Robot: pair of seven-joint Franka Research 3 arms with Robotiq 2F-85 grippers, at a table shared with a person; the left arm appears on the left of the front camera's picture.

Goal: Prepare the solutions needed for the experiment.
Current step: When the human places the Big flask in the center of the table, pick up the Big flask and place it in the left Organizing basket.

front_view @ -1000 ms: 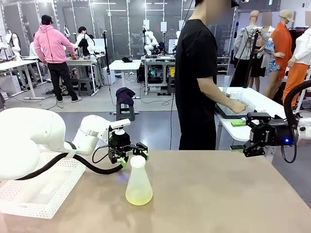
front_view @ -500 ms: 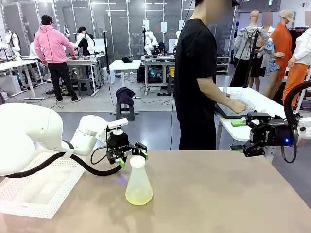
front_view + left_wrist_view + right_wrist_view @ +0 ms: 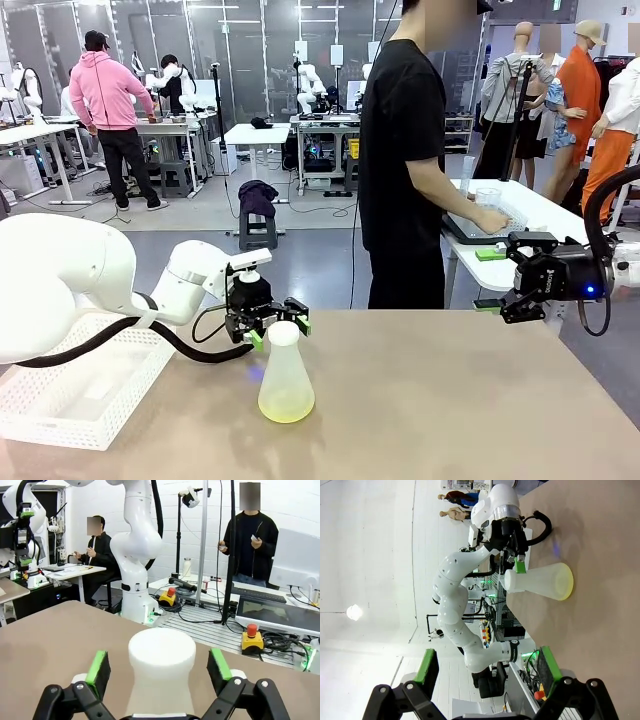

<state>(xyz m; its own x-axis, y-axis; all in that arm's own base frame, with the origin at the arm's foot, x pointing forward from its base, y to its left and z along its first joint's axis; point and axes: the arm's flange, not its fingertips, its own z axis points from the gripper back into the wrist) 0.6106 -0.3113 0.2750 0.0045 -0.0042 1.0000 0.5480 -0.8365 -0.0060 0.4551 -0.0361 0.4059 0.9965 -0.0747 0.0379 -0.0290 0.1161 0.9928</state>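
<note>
A frosted conical flask (image 3: 285, 372) stands on the tan table (image 3: 450, 400), holding the solutions (image 3: 285, 405) as a thin pale yellow layer at its bottom. My left gripper (image 3: 277, 328) is open with its green pads on either side of the flask's neck. The left wrist view shows the white neck (image 3: 161, 672) between the pads (image 3: 98, 667) with a gap on each side. My right gripper (image 3: 488, 280) hangs open at the table's far right edge, holding nothing. From the right wrist view the flask (image 3: 540, 582) lies far ahead, between the open fingers (image 3: 428, 667).
A white mesh basket (image 3: 80, 390) sits at the table's left front. A person in black (image 3: 405, 150) stands behind the far edge, hands on a side table (image 3: 540, 210) with a clear cup (image 3: 487, 196). The table's middle and right are bare.
My left gripper has slid slightly right and down, closer around the flask's neck. The right arm and the flask have not moved.
</note>
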